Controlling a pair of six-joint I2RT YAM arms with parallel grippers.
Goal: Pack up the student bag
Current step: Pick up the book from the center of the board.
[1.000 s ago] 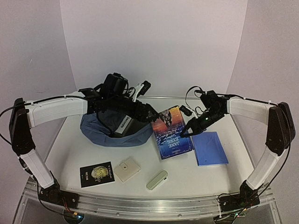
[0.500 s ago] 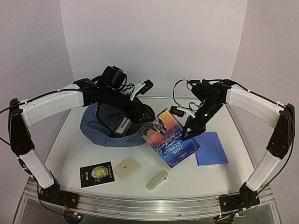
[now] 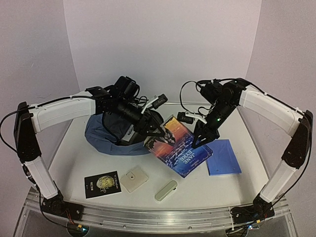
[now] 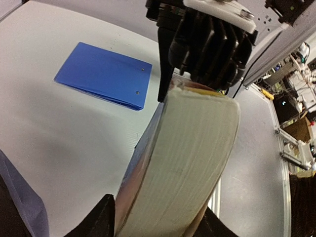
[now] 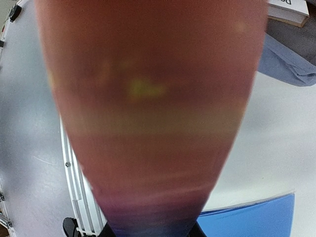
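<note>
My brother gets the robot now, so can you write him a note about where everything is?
Right tool: shut on the book's right edge, holding it above the table.
Left tool: closing on the book's end nearest the bag.
Bag: back left, open.
Done: book lifted, not yet in the bag.
Left: book in, then probably notebook, booklet, white box and green case, all on the table.
</note>
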